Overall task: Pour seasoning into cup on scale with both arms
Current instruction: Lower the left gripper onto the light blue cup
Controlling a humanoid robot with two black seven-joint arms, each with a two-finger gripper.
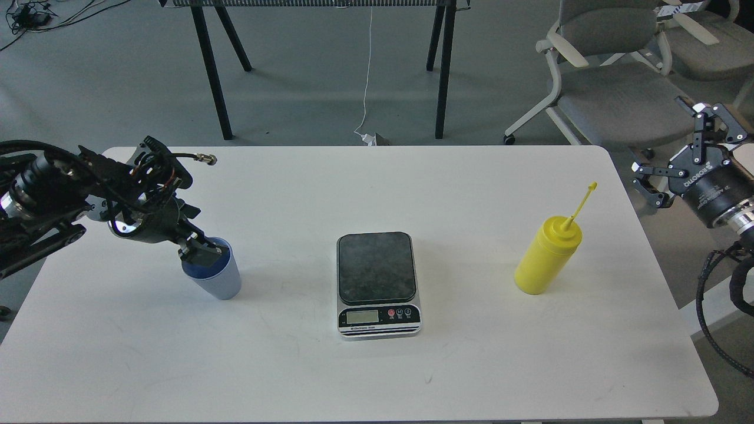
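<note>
Head view: left hand (203,252) at the rim of the blue cup (215,278), one finger inside, seemingly clamped on the wall; cup tilted, at the left of the bench (377,377), well apart from the scale (377,281). Scale plate bare at centre. Yellow bottle (546,256) upright at the right, untouched; right hand (677,154) off the bench edge, fingers apart, holding nothing. Early stage, judging so: cup not yet on scale, pouring not begun. Small print on the scale front unreadable; right wrist lettering reads ROBOTIQ.
</note>
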